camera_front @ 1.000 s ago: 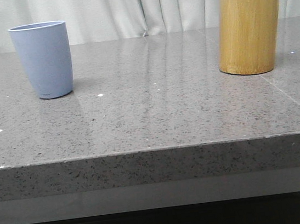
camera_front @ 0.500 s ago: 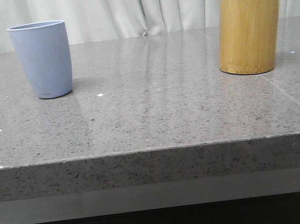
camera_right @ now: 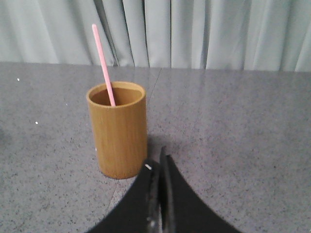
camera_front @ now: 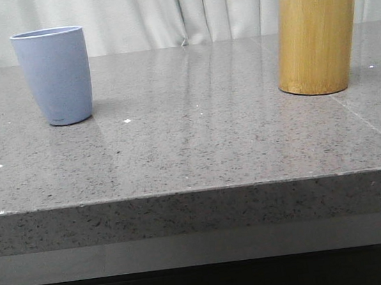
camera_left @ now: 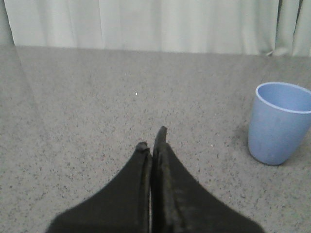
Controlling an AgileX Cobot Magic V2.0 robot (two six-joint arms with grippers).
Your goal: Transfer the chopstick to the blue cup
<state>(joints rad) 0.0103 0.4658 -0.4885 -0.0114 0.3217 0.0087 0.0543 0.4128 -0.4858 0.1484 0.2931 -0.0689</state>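
**Nothing moved yet: chopstick in the bamboo holder, blue cup empty**

So far, by the look of things, the task has not begun. One pale pink chopstick leans inside the bamboo cylinder, its upper end rising above the rim; only a single stick shows, and whether a second sits lower in the holder cannot be told. In the front view just the pink tip shows at the picture's top edge, above the holder at the right side of the grey speckled stone table.

The blue cup stands upright at the left side of the table, well apart from the holder. From the left wrist view its inside looks empty.

The left gripper has its fingers pressed together with nothing between them, low over bare tabletop with the cup off to one side. The right gripper is likewise closed and empty-handed, with the bamboo cylinder near, just ahead of its tips.

Everything remains: open the right fingers, reach the stick's exposed end, lift it clear, carry it across, and drop it into the cup.
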